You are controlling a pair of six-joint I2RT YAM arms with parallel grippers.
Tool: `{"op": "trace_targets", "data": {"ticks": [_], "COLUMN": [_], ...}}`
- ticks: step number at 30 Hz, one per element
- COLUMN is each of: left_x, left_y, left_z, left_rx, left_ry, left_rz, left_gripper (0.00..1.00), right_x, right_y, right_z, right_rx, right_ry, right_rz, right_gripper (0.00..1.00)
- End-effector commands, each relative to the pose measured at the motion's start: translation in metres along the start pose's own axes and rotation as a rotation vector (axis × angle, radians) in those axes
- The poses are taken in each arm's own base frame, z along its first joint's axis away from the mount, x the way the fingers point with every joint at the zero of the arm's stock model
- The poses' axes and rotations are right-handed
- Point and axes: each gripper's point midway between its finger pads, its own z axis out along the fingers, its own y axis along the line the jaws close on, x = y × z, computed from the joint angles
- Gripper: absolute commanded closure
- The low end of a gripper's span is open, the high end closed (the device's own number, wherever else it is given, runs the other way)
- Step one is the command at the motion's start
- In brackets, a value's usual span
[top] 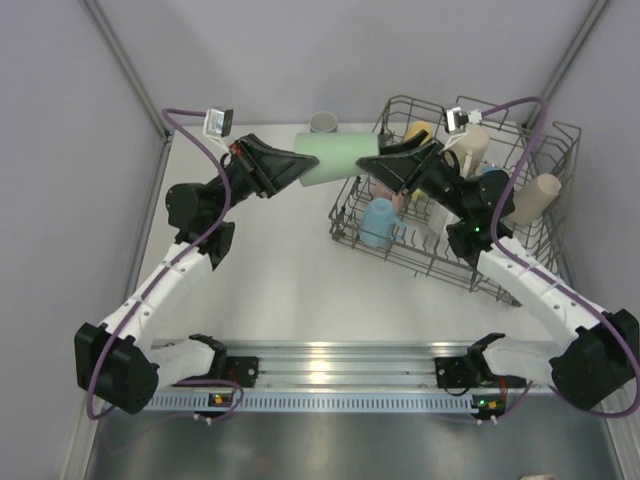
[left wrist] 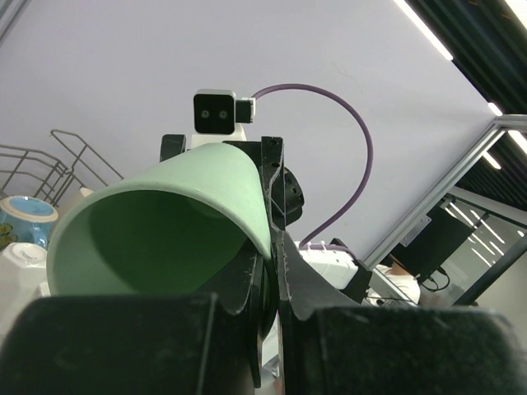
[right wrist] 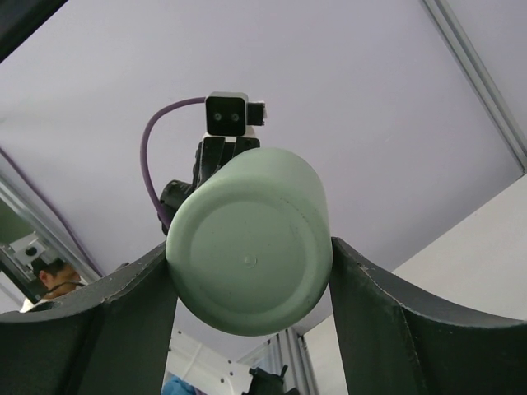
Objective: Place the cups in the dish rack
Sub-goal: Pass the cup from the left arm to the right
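Observation:
A mint green cup (top: 335, 160) hangs on its side in the air between my two grippers, left of the dish rack (top: 560, 150). My left gripper (top: 300, 165) is shut on its rim, one finger inside the mouth and one outside (left wrist: 276, 239). In the left wrist view the open mouth of the mint green cup (left wrist: 165, 222) faces the camera. My right gripper (top: 375, 165) reaches in from the rack side. In the right wrist view its fingers press both sides of the base of the mint green cup (right wrist: 247, 255). A blue cup (top: 378, 222), a beige cup (top: 535, 195), a cream cup (top: 470, 148) and a yellow cup (top: 418, 130) sit in the rack.
A pale grey cup (top: 323, 123) stands on the table at the back, just behind the held cup. The rack lies at an angle on the right half of the table, under my right arm. The purple cables (top: 190, 125) loop above both wrists.

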Motion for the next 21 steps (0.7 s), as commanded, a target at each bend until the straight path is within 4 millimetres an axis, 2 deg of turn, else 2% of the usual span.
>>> {"op": "trace_targets", "data": {"ticks": [1,3,5,8,9,17,21], "left_x": [0.0094,0.0126,0.0136,0.0135,0.0138,0.0165,0.0161], "left_y": [-0.0151,-0.0162,-0.0168,-0.0216,-0.0211,-0.0179,-0.0166], "left_z": [0.003,0.0044,0.0049,0.0047,0.0045,0.0044,0.0049], "left_rx": [0.075,0.081,0.085,0.093,0.092,0.088,0.087], "left_ry": [0.029,0.039,0.047,0.042,0.042,0.05,0.051], "left_rz": [0.022,0.017,0.017,0.025,0.024,0.021,0.023], "left_gripper": [1.0,1.0,1.0,1.0,1.0,1.0,1.0], "right_x": [-0.0048,-0.0018,-0.0011,-0.0017,-0.0007,-0.0017,-0.0006], "right_y": [0.0253,0.0223,0.0217,0.0244,0.0232,0.0233,0.0239], "right_z": [0.0017,-0.0002,-0.0021,-0.0032,-0.0034,-0.0064,-0.0062], "right_rx": [-0.103,-0.096,-0.094,-0.096,-0.085,-0.065,-0.067], "right_ry": [-0.024,-0.02,-0.022,-0.022,-0.018,-0.019,-0.014], "right_rz": [-0.037,-0.032,-0.034,-0.037,-0.03,-0.043,-0.043], "right_gripper": [0.74,0.83,0.82,0.59,0.47,0.43,0.3]}}
